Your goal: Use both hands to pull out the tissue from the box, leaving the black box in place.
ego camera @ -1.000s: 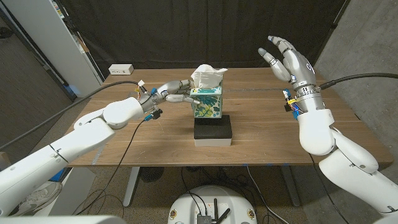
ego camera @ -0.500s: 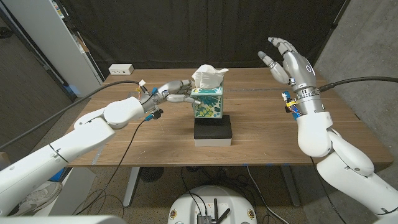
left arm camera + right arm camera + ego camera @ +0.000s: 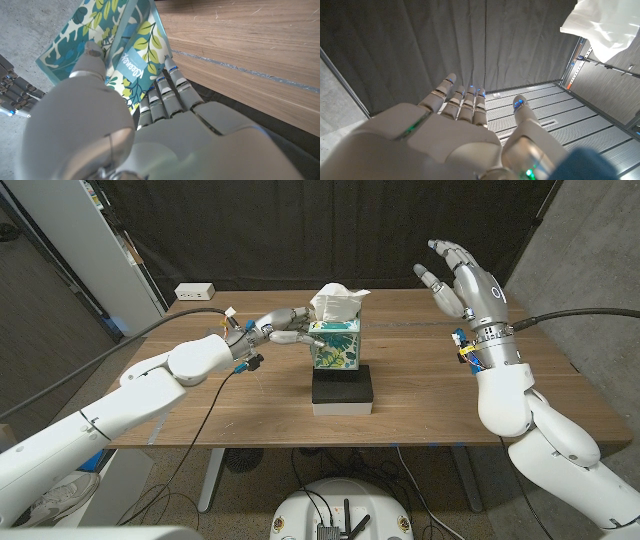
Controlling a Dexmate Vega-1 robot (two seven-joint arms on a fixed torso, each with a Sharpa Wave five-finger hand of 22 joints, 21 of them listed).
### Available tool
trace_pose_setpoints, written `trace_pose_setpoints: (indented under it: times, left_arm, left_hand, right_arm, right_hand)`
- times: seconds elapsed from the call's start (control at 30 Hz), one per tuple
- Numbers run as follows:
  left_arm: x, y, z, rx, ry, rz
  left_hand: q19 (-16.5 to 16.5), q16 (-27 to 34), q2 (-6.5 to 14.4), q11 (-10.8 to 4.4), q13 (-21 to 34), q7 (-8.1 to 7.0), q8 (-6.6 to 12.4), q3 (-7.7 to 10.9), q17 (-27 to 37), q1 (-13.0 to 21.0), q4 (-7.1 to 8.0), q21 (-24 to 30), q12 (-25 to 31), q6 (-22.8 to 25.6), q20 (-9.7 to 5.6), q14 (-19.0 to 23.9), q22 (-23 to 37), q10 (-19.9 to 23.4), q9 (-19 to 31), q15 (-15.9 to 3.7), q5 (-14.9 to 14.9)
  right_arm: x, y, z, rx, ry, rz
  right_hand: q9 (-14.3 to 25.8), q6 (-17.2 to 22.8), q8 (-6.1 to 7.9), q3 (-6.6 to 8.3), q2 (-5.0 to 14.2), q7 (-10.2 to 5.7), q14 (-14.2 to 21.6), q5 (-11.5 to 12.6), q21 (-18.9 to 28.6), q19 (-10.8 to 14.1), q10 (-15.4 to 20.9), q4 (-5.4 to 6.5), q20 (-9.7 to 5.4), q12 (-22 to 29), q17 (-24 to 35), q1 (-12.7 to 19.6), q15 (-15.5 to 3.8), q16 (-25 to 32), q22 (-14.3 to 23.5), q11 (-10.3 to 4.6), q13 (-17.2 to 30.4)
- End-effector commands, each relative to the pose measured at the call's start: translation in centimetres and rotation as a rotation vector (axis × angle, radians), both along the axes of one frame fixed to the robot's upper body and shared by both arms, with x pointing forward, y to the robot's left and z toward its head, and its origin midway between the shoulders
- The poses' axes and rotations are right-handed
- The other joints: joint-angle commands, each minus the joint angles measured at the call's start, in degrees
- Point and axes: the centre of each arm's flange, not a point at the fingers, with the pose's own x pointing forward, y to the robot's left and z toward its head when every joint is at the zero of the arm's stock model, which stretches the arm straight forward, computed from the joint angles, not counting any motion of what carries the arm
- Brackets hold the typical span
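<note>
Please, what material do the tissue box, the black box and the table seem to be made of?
Tissue box: likely thin printed cardboard, with a leaf pattern and sharp folded edges. Black box: unclear, matte black top with a paler side, perhaps foam or plastic. Table: wood or wood veneer, brown with visible grain.

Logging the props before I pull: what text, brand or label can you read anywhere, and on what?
"Kleenex", upside down, on a blue label on the leaf-patterned tissue box that the left hand holds.
No other readable text: nothing legible on the black box or the white power strip.
</note>
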Motion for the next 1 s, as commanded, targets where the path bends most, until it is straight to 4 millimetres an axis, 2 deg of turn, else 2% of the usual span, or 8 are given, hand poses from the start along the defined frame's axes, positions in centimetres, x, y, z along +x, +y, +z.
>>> trace_pose_setpoints:
  times: [0.03, 0.37, 1.0]
  left_arm:
    - [-0.3, -0.2, 0.0, -0.001, -0.007, -0.004]
    - [-0.7, -0.2, -0.2, -0.002, -0.011, -0.001]
    - [-0.9, -0.3, -0.5, -0.002, -0.009, -0.012]
  left_hand:
    - [-0.04, 0.11, 0.46, 0.14, 0.12, 0.05, 0.27, 0.38, 0.21, 0.26, -0.09, -0.15, -0.23, 0.29, -0.4, 0.55, 0.13, 0.52, 0.19, -7.01, 0.24]
    - [-0.07, 0.07, 0.52, 0.02, 0.18, 0.1, 0.32, 0.46, 0.18, 0.25, -0.08, -0.23, -0.28, 0.29, -0.41, 0.6, 0.13, 0.56, 0.18, -7.02, 0.25]
    - [-0.06, -0.1, 0.67, 0.09, 0.28, 0.11, 0.41, 0.67, 0.14, 0.1, -0.01, -0.36, -0.39, 0.21, -0.33, 0.51, 0.14, 0.57, 0.16, -6.9, 0.28]
  right_arm:
    - [-0.5, 1.2, -0.1, -0.052, -0.013, 0.016]
    - [-0.8, 2.3, -0.1, -0.102, -0.016, 0.046]
    - [-1.1, 4.5, 0.2, -0.186, -0.003, 0.107]
  right_hand:
    - [0.14, 0.22, 0.19, 0.67, 1.65, -0.22, 0.42, 0.28, 0.35, 0.15, 0.25, -0.19, 0.89, 0.24, 0.23, 0.85, -3.32, 0.3, 0.06, -0.52, 0.13]
    - [0.19, 1.04, 0.35, 0.93, 1.34, -0.72, 0.68, 0.39, 0.43, 0.52, 0.43, -0.53, 1.64, 0.21, 0.26, 1.37, -3.51, 0.41, 0.1, -0.56, 0.16]
    - [0.24, 1.57, 0.32, 0.99, 1.17, -1.1, 0.68, 0.42, 0.33, 0.45, 0.37, -0.59, 1.8, 0.11, 0.43, 1.59, -3.7, 0.5, 0.15, -0.77, 0.2]
